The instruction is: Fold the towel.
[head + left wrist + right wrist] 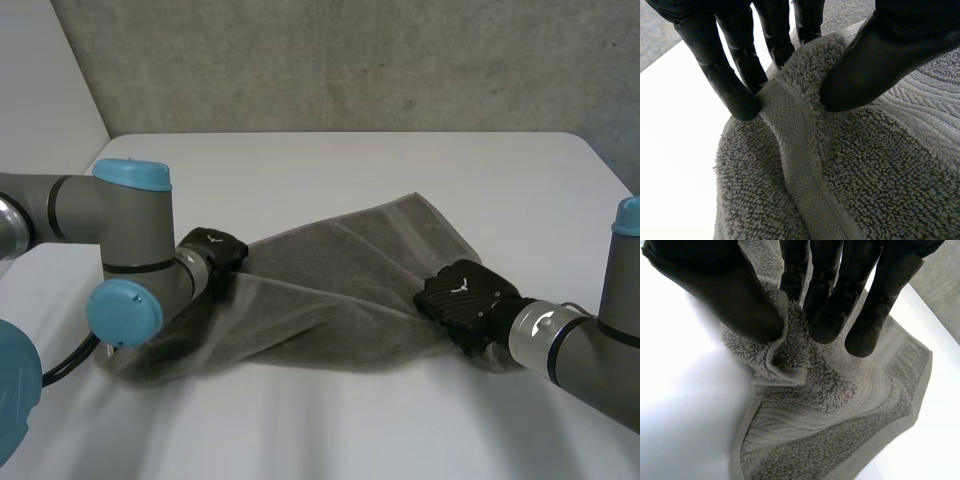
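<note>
On the white tabletop [400,170] the grey towel [340,290] lies rumpled across the middle, stretched left to right, its left end pinched between the thumb and fingers [732,90] of the left hand [212,255] and its right end pinched likewise by the right hand [465,295]

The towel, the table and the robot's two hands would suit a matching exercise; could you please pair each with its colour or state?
Things:
1. left hand
2. right hand
3. towel
4. table

Colour or state:
A. white
B. grey, lying rumpled
C. pinching a fold of cloth at the end on the robot's right
D. pinching a raised ridge of cloth at the end on the robot's left

Pairs: 1-D, 2-C, 3-B, 4-A
</note>
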Available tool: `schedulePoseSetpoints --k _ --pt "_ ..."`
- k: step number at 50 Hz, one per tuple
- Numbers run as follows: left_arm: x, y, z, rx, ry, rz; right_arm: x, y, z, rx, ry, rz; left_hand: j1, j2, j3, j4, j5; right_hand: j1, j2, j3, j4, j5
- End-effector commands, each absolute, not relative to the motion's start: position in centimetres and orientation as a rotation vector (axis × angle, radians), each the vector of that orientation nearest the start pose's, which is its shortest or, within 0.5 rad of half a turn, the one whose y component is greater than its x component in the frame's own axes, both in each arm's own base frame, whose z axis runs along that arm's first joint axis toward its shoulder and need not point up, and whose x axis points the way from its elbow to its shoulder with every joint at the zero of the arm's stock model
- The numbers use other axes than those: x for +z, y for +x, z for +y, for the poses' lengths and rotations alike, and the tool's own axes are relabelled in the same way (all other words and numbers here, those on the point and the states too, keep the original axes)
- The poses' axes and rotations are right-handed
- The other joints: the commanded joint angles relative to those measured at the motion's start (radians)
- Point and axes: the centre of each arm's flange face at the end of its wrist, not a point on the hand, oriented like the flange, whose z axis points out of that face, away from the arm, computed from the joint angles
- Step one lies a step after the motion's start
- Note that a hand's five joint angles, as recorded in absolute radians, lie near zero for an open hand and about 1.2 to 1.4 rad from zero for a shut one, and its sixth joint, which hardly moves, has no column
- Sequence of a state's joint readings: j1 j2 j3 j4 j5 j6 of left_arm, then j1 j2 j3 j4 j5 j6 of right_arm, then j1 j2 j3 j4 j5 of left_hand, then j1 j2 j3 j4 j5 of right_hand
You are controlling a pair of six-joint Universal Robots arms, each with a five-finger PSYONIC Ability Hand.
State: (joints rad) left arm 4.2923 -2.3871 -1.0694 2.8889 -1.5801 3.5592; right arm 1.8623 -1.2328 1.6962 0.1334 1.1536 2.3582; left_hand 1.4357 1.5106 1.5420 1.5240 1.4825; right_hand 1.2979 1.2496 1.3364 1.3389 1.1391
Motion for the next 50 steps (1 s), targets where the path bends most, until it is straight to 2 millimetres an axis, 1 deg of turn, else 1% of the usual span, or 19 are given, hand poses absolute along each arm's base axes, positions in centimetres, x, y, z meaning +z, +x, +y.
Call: schedulePoseSetpoints --k 1,6,8,9,11,18,22,25,27,32,36,39,41,43,44,46,47,49,50 --pt "15.9 -28.3 -32.5 -1.594 1.069 2.477 18.6 24.6 -24.3 -1.556 -1.558 2.081 -0.039 -0.114 -0.146 -0.128 -0.261 0.098 0.147 0.060 0.057 0.083" --pt "20.2 -27.9 -32.2 -1.731 1.021 2.405 22.6 24.4 -25.0 -1.691 -1.528 2.048 -0.039 -0.114 -0.146 -0.128 -0.261 0.098 0.147 0.060 0.057 0.083" --pt "24.1 -27.7 -31.4 -1.861 0.974 2.336 25.8 23.9 -25.8 -1.794 -1.443 2.053 -0.039 -0.114 -0.146 -0.128 -0.261 0.098 0.147 0.060 0.057 0.083" --pt "24.1 -27.7 -31.4 -1.862 0.974 2.336 25.8 23.9 -25.8 -1.795 -1.442 2.053 -0.039 -0.114 -0.146 -0.128 -0.261 0.098 0.147 0.060 0.057 0.083" --pt "28.3 -27.3 -30.4 -2.020 0.890 2.280 28.6 23.7 -26.6 -1.874 -1.348 2.038 -0.039 -0.114 -0.146 -0.128 -0.261 0.098 0.147 0.060 0.057 0.083" --pt "33.9 -26.3 -28.4 -2.250 0.727 2.239 33.0 23.8 -26.6 -1.913 -1.306 2.010 -0.039 -0.114 -0.146 -0.128 -0.261 0.098 0.147 0.060 0.057 0.083" --pt "33.9 -26.2 -28.3 -2.248 0.719 2.250 33.0 23.7 -26.6 -1.822 -1.333 2.067 -0.039 -0.114 -0.146 -0.128 -0.261 0.098 0.147 0.060 0.057 0.083" --pt "32.6 -26.4 -28.8 -2.197 0.730 2.289 30.8 24.2 -27.2 -1.656 -1.436 2.132 -0.039 -0.114 -0.146 -0.128 -0.261 0.098 0.147 0.060 0.057 0.083" --pt "29.3 -26.8 -30.0 -2.068 0.773 2.363 28.6 24.5 -28.0 -1.527 -1.551 2.180 -0.039 -0.114 -0.146 -0.128 -0.261 0.098 0.147 0.060 0.057 0.083" --pt "25.9 -27.0 -32.2 -1.908 0.872 2.355 25.7 25.0 -30.0 -1.455 -1.632 2.251 -0.039 -0.114 -0.146 -0.128 -0.261 0.098 0.147 0.060 0.057 0.083" --pt "25.5 -27.7 -33.7 -1.903 0.934 2.278 24.7 26.1 -31.7 -1.519 -1.666 2.262 -0.039 -0.114 -0.146 -0.128 -0.261 0.098 0.147 0.060 0.057 0.083" --pt "26.8 -28.3 -35.2 -1.974 0.958 2.162 25.4 27.5 -34.0 -1.732 -1.663 2.213 -0.039 -0.114 -0.146 -0.128 -0.261 0.098 0.147 0.060 0.057 0.083" --pt "31.0 -29.0 -36.5 -2.182 0.883 1.979 28.7 28.9 -36.4 -2.114 -1.571 2.071 -0.039 -0.114 -0.146 -0.128 -0.261 0.098 0.147 0.060 0.057 0.083" --pt "33.7 -29.1 -36.9 -2.306 0.805 1.871 30.9 30.1 -37.0 -2.332 -1.487 1.933 -0.039 -0.114 -0.146 -0.128 -0.261 0.098 0.147 0.060 0.057 0.083" --pt "33.7 -29.1 -36.9 -2.307 0.805 1.870 30.9 30.2 -37.0 -2.334 -1.486 1.932 -0.039 -0.114 -0.146 -0.128 -0.261 0.098 0.147 0.060 0.057 0.083" --pt "38.1 -28.8 -37.6 -2.564 0.575 1.700 35.4 32.4 -36.3 -2.677 -1.260 1.616 -0.039 -0.114 -0.146 -0.128 -0.261 0.098 0.147 0.060 0.057 0.083" --pt "38.1 -28.7 -37.6 -2.565 0.573 1.699 35.4 32.4 -36.3 -2.678 -1.259 1.615 -0.039 -0.114 -0.146 -0.128 -0.261 0.098 0.147 0.060 0.057 0.083" --pt "42.5 -26.8 -37.6 -2.795 0.329 1.547 41.1 32.1 -33.6 -2.881 -1.063 1.364 -0.039 -0.114 -0.146 -0.128 -0.261 0.098 0.147 0.060 0.057 0.083" --pt "42.5 -26.8 -37.6 -2.796 0.328 1.546 41.1 32.0 -33.5 -2.881 -1.062 1.363 -0.039 -0.114 -0.146 -0.128 -0.261 0.098 0.147 0.060 0.057 0.083"
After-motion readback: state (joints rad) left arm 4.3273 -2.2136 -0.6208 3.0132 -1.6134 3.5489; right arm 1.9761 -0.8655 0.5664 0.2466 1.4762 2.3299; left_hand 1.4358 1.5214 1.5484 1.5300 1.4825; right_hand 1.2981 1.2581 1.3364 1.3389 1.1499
